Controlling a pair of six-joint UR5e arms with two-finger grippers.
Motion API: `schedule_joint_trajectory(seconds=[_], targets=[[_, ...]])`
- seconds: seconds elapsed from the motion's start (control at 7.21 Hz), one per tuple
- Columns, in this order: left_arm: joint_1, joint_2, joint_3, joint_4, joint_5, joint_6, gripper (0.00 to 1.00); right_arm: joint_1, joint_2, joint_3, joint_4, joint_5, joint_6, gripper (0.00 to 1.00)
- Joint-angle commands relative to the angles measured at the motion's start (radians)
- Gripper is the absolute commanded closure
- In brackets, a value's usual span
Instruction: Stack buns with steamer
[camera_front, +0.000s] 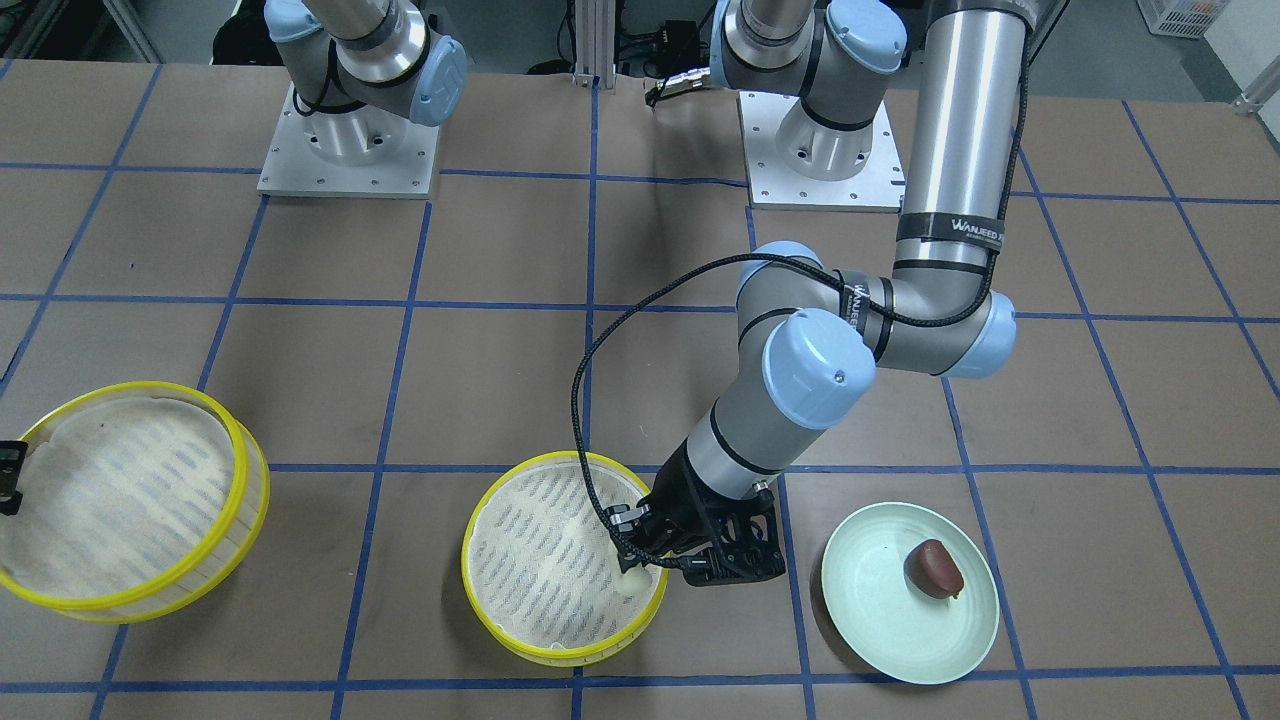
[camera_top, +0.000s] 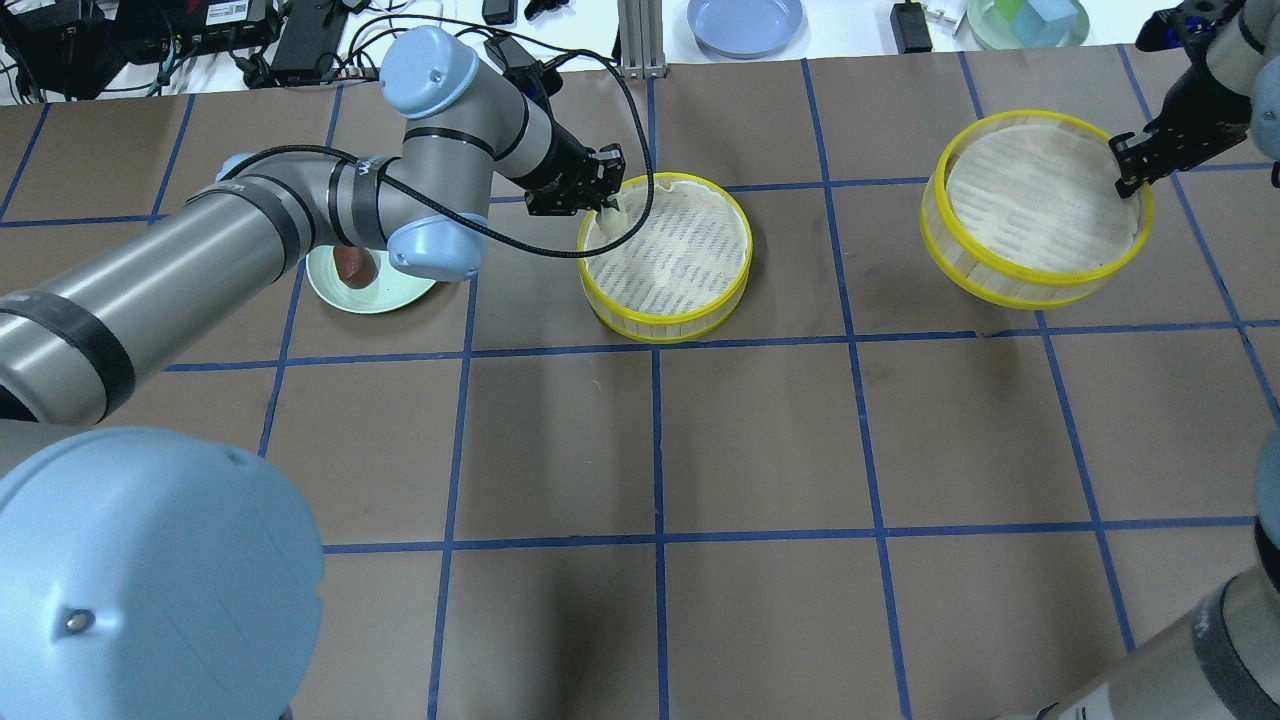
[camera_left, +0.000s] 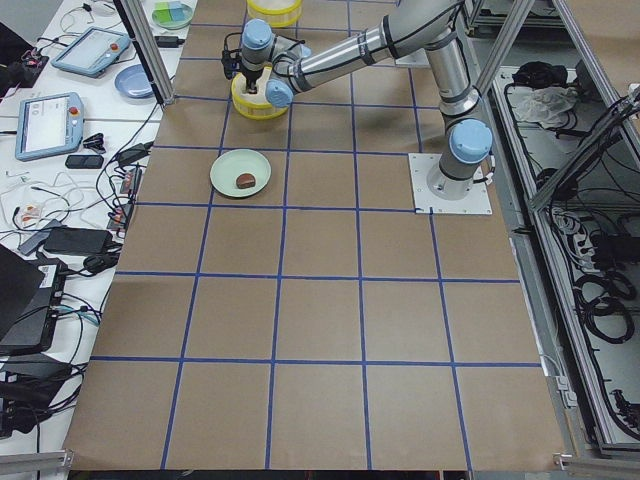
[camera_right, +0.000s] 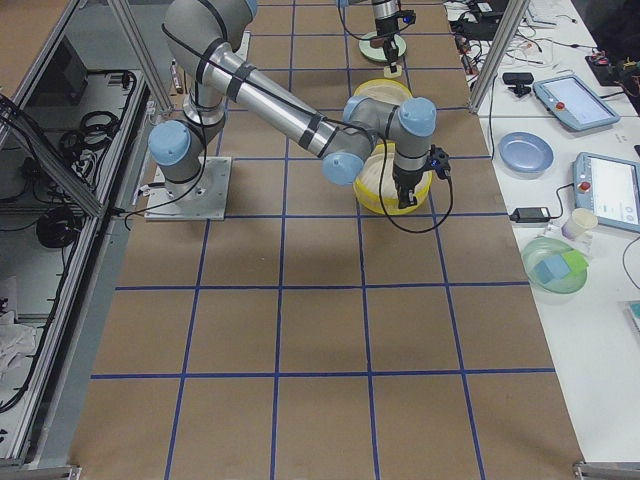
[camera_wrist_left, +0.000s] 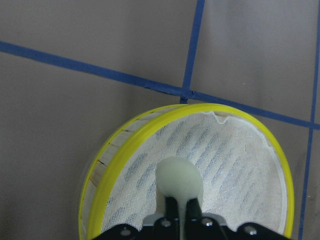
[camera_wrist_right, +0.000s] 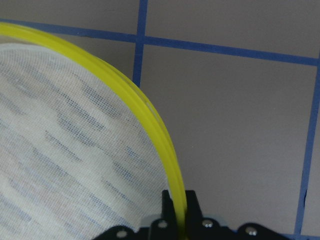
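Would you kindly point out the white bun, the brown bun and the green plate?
white bun (camera_wrist_left: 178, 180), left wrist view, its rounded top.
brown bun (camera_front: 934, 568), front-facing view, its middle.
green plate (camera_front: 880, 620), front-facing view, bare inner surface.

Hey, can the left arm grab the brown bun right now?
Probably not yet: the left gripper is shut on the white bun. The brown bun lies uncovered on the plate, close by.

arms (camera_front: 965, 120): silver tubes, pale-blue joint caps | cable (camera_front: 577, 395): black braided | left claw (camera_front: 635, 570): black | bases (camera_front: 300, 175): square silver plates, screwed
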Motion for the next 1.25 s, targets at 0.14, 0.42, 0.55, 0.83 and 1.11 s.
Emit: schedule_joint_trajectory(seconds=[0.14,0.42,0.55,0.83,1.11], targets=[[-0.014,-0.021,0.004,0.004,-0.005,-0.055,0.00,0.051,-0.030,0.000,0.030,-0.004,0.058,0.98],[-0.022,-0.012,0.012,0.003,-0.003,-0.053,0.00,0.051,-0.035,0.000,0.033,-0.005,0.061,0.97],[-0.022,-0.009,0.013,-0.004,0.000,-0.046,0.00,0.052,-0.038,0.001,0.033,-0.002,0.066,0.97],[-0.022,0.011,0.015,-0.022,0.005,-0.031,0.00,0.061,-0.047,0.001,0.082,-0.002,0.139,0.97],[0.000,0.042,0.027,-0.074,0.046,0.019,0.00,0.138,-0.062,0.001,0.085,-0.005,0.255,0.97]])
